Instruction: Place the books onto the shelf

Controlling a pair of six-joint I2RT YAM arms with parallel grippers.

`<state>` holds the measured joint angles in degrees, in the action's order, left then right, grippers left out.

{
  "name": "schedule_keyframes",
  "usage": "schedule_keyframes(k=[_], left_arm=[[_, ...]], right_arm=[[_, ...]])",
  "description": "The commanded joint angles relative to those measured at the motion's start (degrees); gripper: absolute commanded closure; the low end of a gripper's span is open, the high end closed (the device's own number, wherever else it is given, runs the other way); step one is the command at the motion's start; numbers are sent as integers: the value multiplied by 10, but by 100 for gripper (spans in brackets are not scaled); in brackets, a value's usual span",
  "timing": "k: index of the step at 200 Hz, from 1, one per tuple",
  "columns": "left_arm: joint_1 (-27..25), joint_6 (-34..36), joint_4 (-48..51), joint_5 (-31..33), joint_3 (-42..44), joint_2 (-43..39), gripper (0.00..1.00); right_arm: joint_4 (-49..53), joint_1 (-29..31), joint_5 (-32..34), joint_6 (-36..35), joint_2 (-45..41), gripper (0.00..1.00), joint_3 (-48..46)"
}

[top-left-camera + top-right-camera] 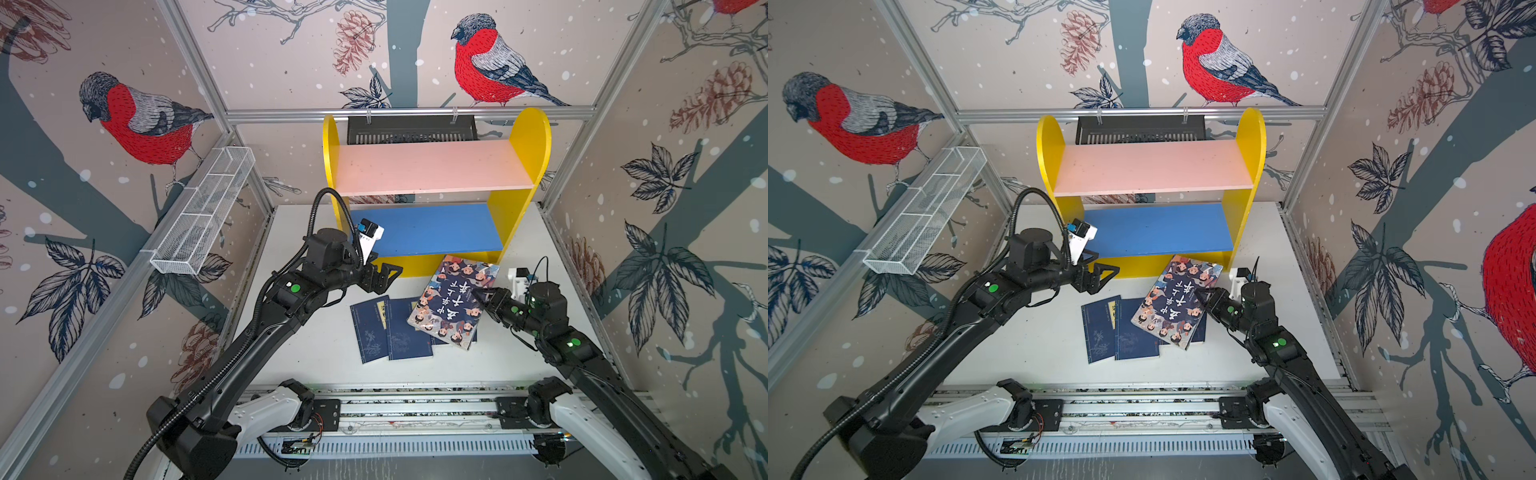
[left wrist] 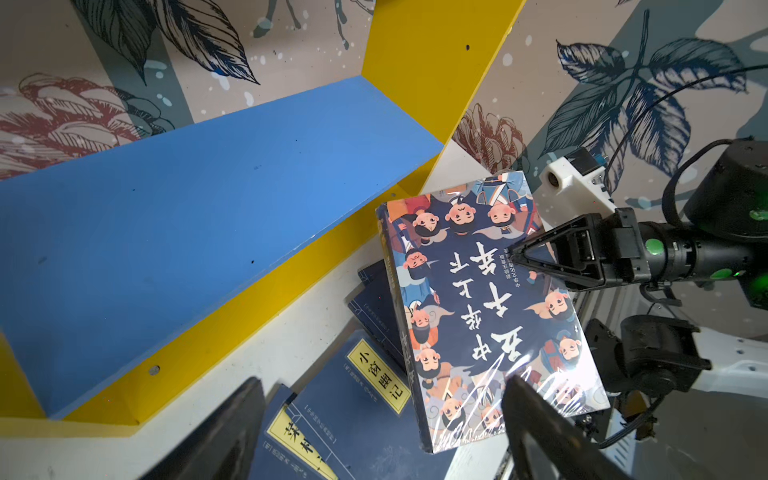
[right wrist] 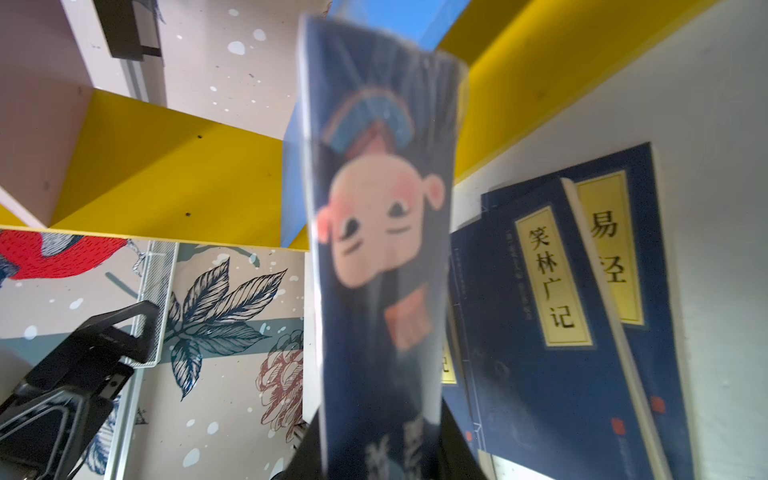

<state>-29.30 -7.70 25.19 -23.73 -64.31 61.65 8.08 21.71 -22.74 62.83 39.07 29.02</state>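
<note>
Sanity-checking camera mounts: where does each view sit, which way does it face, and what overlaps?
Top views: stereo pair above the arm bases, looking down at table, shelf, navy books; both arms show, left claw open, right claw shut on big book.
Left wrist: on left arm, facing big book and blue board; own fingers frame it.
Right wrist: on right arm, looking along the held big book toward shelf; own claw barely shows.
Shared: both wrist views show big book, navy books, the opposite claw.
</note>
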Motion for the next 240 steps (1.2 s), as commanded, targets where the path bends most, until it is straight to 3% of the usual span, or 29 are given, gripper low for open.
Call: schedule_keyframes(k=[1,47,108,147,182,213,240], left_arm=[[23,-43,-16,-73,8,-20,10],[103,-62,-44,-185,14,-57,10],[252,-138,-68,-246,22,-78,5],[289,-138,-57,-249,22,-108,6],[325,-205,-116,-311,82,-120,6],[340,-215,-136,-330,76,-140,5],[341,-270,-203,-393,100,-148,5]], right_arm=[[-82,17,-42,-10,14,98,41],[-70,97,-46,-47,80,98,132],[-95,170,-30,-71,169,98,232],[-105,188,-34,-93,225,98,307],[-103,197,-47,-110,266,98,373],[-91,198,-51,-123,287,99,425],[-98,199,-64,-124,301,99,453]])
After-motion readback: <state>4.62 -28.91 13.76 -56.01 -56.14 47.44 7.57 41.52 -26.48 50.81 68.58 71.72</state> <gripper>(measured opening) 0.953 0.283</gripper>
